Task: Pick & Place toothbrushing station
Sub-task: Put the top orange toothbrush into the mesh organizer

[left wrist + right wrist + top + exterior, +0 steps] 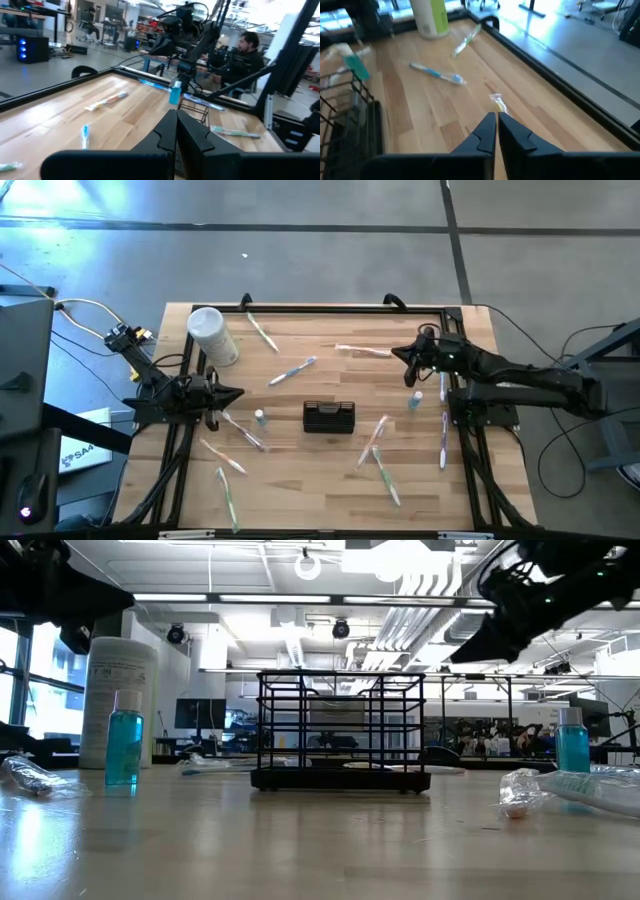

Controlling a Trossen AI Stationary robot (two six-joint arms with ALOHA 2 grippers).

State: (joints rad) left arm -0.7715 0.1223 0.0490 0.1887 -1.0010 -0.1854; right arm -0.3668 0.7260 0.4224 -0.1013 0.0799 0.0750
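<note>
The toothbrushing station (328, 417) is a small black wire-sided holder standing upright on its base at the middle of the wooden table; it also shows in the low view (340, 730) and at the edge of the right wrist view (345, 125). My left gripper (235, 393) is shut and empty, left of the holder, its fingers pointing toward it (176, 120). My right gripper (400, 355) is shut and empty, above the table to the far right of the holder (496, 120). Neither touches anything.
A white cylindrical container (212, 335) stands at the far left. Two small blue bottles (260, 417) (414, 400) stand on either side of the holder. Several wrapped toothbrushes (292, 370) lie scattered about. A black frame (320, 308) edges the table. A person (245, 50) sits beyond the table.
</note>
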